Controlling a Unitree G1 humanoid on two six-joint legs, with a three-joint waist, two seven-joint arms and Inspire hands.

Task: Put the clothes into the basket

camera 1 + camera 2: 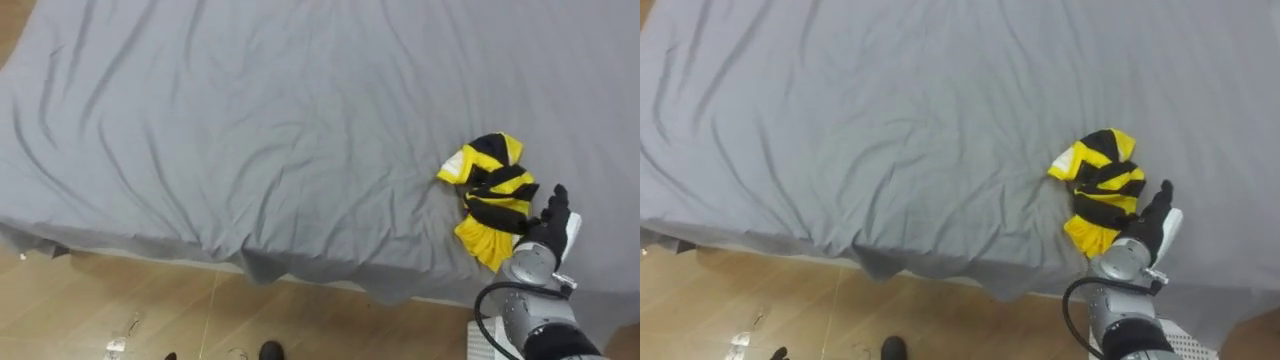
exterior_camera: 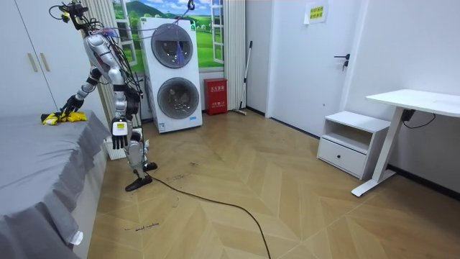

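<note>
Grey sheeting covers the bed (image 1: 250,130) in the left eye view. The yellow-and-black striped garment (image 1: 489,195) is seen bunched on the sheet, near the bed's front edge and toward its right end. The right hand (image 1: 550,215) is laid on the sheet just beside the garment. Its fingers are stretched out, not clenched, and their tips are just clear of the garment's right side. Wooden floor (image 1: 120,300) is seen below the front edge.

In the right eye view the same layout is shown: the garment (image 1: 1098,190) rests on the sheet and the right hand (image 1: 1155,218) is extended beside it. A white latticed object (image 1: 1190,345) is cut off at the lower right corner.

In the room view the robot is seen standing upright at the bed's side, at the room view's left. Its right arm is reached over the bed's edge to the garment (image 2: 54,117). The left hand (image 2: 120,132) is hung at its side; its state cannot be told. A stacked washer and dryer (image 2: 172,72) is placed against the wall behind the robot.
</note>
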